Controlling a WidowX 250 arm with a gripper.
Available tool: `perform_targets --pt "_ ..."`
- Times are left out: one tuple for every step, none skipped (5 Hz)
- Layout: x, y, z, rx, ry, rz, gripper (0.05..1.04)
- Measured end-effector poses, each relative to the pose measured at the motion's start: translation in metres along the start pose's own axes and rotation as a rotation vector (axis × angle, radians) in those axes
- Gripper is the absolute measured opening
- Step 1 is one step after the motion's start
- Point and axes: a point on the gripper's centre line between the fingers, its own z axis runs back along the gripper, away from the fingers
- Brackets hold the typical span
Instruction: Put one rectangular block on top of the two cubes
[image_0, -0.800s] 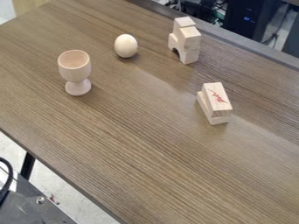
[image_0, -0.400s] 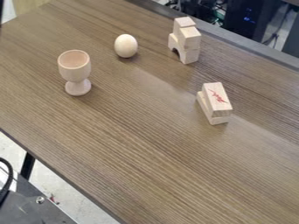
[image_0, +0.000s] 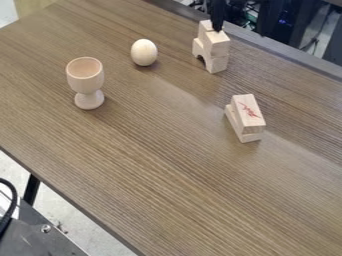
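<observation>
The black gripper (image_0: 218, 20) hangs at the top edge, its tip just over or in front of the back part of the block stack; whether it touches cannot be told. In that stack, two cubes (image_0: 216, 44) sit side by side on an arched block (image_0: 216, 64). Right of centre, a rectangular block (image_0: 248, 113) with a red mark lies on top of another rectangular block (image_0: 250, 137), slightly offset from it.
A wooden goblet (image_0: 85, 82) stands upright at the left. Between it and the stack is a wooden ball (image_0: 143, 52). The table's (image_0: 160, 165) back edge runs close behind the stack, with dark equipment beyond.
A dark part seen at the upper left edge a moment ago is gone from there, and the gripper has come into view at the top, by the stack. The blocks have not moved.
</observation>
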Motion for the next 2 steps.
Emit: perform_targets --pt "-0.018 -0.007 -0.011 -0.048 -0.032 0.057 0.999" --pt "-0.027 -0.020 -0.022 -0.082 -0.048 0.120 0.999"
